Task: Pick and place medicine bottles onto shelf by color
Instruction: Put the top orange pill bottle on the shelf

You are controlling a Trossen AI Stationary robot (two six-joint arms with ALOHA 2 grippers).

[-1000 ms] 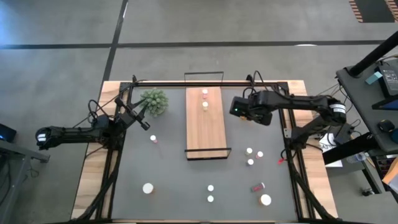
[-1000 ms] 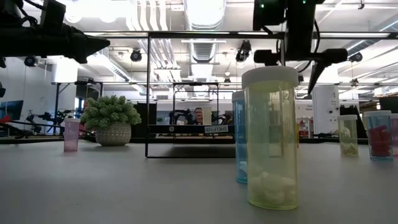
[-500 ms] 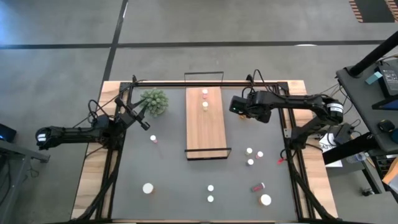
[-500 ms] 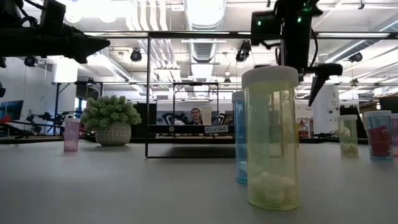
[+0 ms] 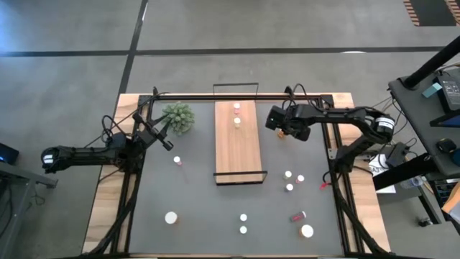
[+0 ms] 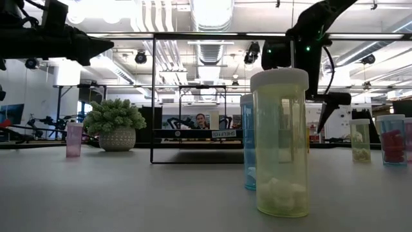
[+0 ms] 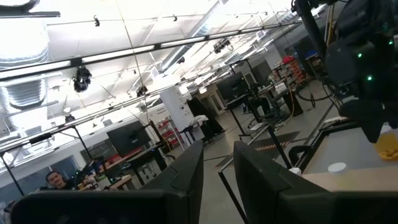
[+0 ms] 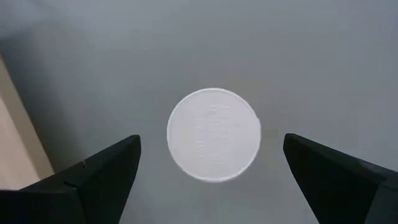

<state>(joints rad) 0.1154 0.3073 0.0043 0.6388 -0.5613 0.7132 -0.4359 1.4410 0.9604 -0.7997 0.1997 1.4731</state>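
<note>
The light-wood shelf [image 5: 237, 144] lies at the table's far middle with two white-capped bottles [image 5: 236, 114] standing near its far end. My right gripper [image 5: 286, 124] hangs just right of the shelf, fingers pointing down and open. In the right wrist view its fingers [image 8: 99, 171] stand on either side of a round white bottle cap [image 8: 213, 134] without touching it. My left gripper [image 5: 169, 140] is held level above the table near the plant, slightly open [image 7: 217, 168] and empty. Other bottles stand loose: a pink one [image 5: 177, 160], three at the right [image 5: 291, 180], several near the front [image 5: 244, 223].
A green spiky plant [image 5: 177, 116] in a pot stands left of the shelf's far end. A black frame bar [image 5: 215, 94] runs along the far edge. One bottle [image 5: 298, 215] lies on its side at the near right. A tall yellowish bottle [image 6: 280, 142] stands close before the low camera.
My right gripper has come down toward the table beside the shelf, drifting slightly toward the far edge. Its fingers have stayed open. My left arm has kept still.
</note>
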